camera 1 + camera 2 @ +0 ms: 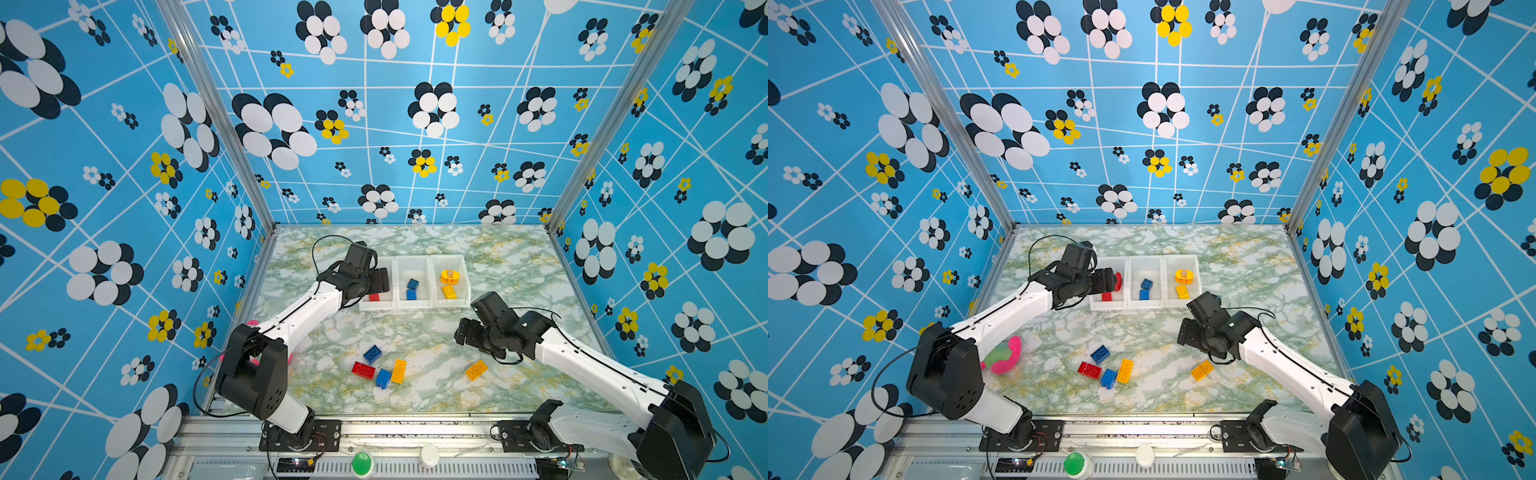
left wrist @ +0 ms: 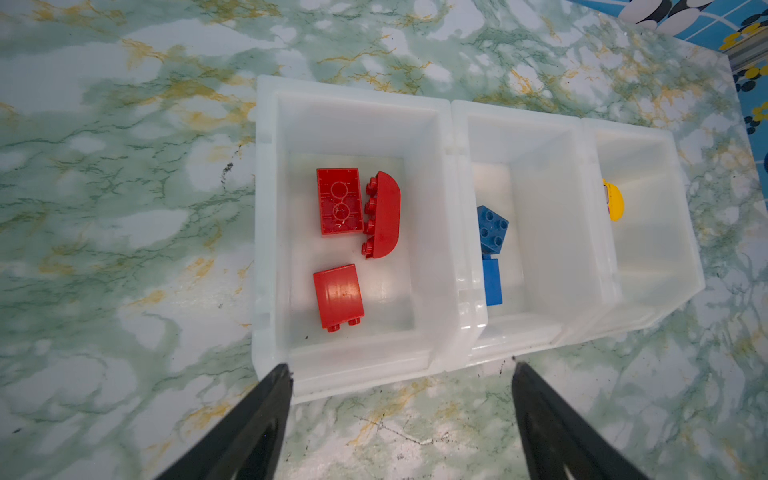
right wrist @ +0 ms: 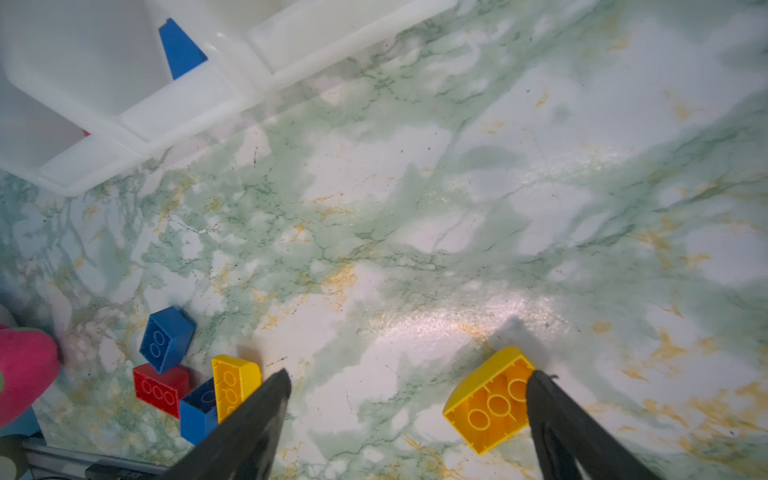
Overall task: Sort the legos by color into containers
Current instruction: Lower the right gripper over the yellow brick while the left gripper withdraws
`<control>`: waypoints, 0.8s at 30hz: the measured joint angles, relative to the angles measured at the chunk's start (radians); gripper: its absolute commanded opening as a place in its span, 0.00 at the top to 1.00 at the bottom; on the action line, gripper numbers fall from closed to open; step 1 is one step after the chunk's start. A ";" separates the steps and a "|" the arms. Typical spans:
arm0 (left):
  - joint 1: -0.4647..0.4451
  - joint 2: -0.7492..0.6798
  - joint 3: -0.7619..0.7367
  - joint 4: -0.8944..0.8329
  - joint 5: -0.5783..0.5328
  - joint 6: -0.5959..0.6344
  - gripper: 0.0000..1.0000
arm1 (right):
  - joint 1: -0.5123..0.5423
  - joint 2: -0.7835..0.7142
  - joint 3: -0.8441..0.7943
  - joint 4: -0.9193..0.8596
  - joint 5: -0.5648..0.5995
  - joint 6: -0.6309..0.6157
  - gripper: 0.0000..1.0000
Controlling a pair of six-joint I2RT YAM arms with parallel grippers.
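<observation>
We count three red bricks (image 2: 338,201) in the end bin (image 2: 357,365), left claw (image 2: 401,370) spread empty above; right claw (image 3: 409,374) likewise agape, seemingly over a yellow brick (image 3: 486,407) on the bench (image 3: 415,208).

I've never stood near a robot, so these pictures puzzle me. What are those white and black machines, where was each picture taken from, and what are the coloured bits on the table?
Those are two robot arms, left arm and right arm, each ending in a two-fingered gripper. Two pictures look down from overhead; two come from cameras on the wrists. On the marbled table stand three joined white bins holding red bricks, blue bricks and yellow pieces. Closer to the arms' bases lie a cluster of four bricks and a lone yellow brick; a pink and green plush toy lies by the left arm. The left gripper hangs open over the red bricks, the right gripper open near the lone yellow brick. Neither holds anything.
</observation>
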 measured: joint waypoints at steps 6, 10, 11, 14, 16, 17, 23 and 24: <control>-0.005 -0.087 -0.062 0.019 0.016 -0.023 0.13 | 0.028 -0.011 -0.034 -0.027 0.022 0.078 0.10; -0.008 -0.126 -0.086 0.029 0.020 -0.035 0.12 | 0.046 -0.026 -0.074 -0.037 0.033 0.143 0.11; -0.010 -0.133 -0.092 0.029 0.022 -0.040 0.12 | 0.050 -0.029 -0.082 -0.038 0.034 0.156 0.12; -0.017 -0.146 -0.109 0.030 0.025 -0.049 0.11 | 0.059 -0.041 -0.110 -0.040 0.037 0.199 0.16; -0.023 -0.154 -0.121 0.029 0.029 -0.053 0.11 | 0.063 -0.041 -0.123 -0.040 0.039 0.222 0.19; -0.024 -0.157 -0.125 0.029 0.031 -0.053 0.11 | 0.065 -0.041 -0.127 -0.040 0.040 0.232 0.20; -0.029 -0.188 -0.141 0.026 0.034 -0.060 0.10 | 0.086 -0.031 -0.146 -0.021 0.040 0.275 0.22; -0.029 -0.192 -0.145 0.027 0.034 -0.060 0.10 | 0.090 -0.026 -0.151 -0.016 0.040 0.283 0.22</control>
